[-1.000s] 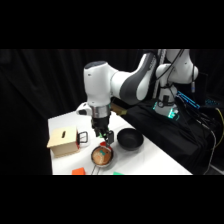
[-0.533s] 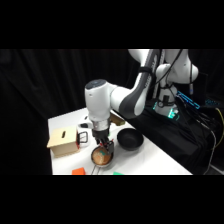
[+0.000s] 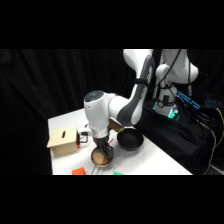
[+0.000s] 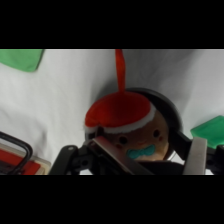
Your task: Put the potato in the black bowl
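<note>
— Start at the left. What stands there?

— A wooden box (image 3: 62, 141) with a slot in its top sits on the white table (image 3: 150, 159), well left of the metal pan (image 3: 93, 161). Below the box, and also left of the pan, an orange block (image 3: 78, 171) lies at the table's near edge.

— And the pan itself?

— It holds the potato, a small plush toy. The wrist view shows it closer: the potato (image 4: 135, 127) wears a red cap with a white band and fills most of the pan, whose dark rim (image 4: 167, 107) curves around its right side. A red strip (image 4: 119, 70) runs from the cap to the top edge of that view; it may be the toy's hanging loop, but I can't be sure.

— Where is the gripper?

— The gripper (image 3: 102, 149) reaches straight down into the pan, right over the potato. Its fingers (image 4: 197, 155) are spread apart, one on each side of the toy, and they are not clamped on it.

— And right of the pan?

— The black bowl (image 3: 129, 140) is just right of the pan and slightly farther back, with nothing visible in it. A green block (image 3: 117, 173) lies at the near edge, right of the pan.
</note>
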You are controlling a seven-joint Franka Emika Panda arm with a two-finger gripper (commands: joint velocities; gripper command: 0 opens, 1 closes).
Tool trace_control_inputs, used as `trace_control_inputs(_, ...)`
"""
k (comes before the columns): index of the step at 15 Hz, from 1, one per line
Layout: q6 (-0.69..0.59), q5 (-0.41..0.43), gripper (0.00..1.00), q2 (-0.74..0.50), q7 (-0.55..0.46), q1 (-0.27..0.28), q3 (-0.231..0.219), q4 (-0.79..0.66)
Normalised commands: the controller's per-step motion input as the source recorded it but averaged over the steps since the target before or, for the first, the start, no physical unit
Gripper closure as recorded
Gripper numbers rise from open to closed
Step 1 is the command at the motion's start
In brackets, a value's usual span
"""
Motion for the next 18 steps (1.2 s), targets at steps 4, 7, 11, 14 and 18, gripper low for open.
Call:
trace_control_inputs(4, 0.05, -0.066, 0.52, 0.08, 0.05, 0.042, -0.048, 0.14)
trace_control_inputs(7, -0.01, -0.028, 0.74, 0.1, 0.04, 0.018, -0.023, 0.17)
trace_control_inputs(11, -0.06, -0.008, 0.98, 0.07, 0.05, 0.009, -0.019, 0.16)
trace_control_inputs(14, -0.21, -0.027, 0.95, -0.16, 0.15, 0.057, -0.057, 0.03)
trace_control_inputs(18, -0.36, -0.077, 0.96, -0.48, 0.17, 0.099, -0.069, -0.14)
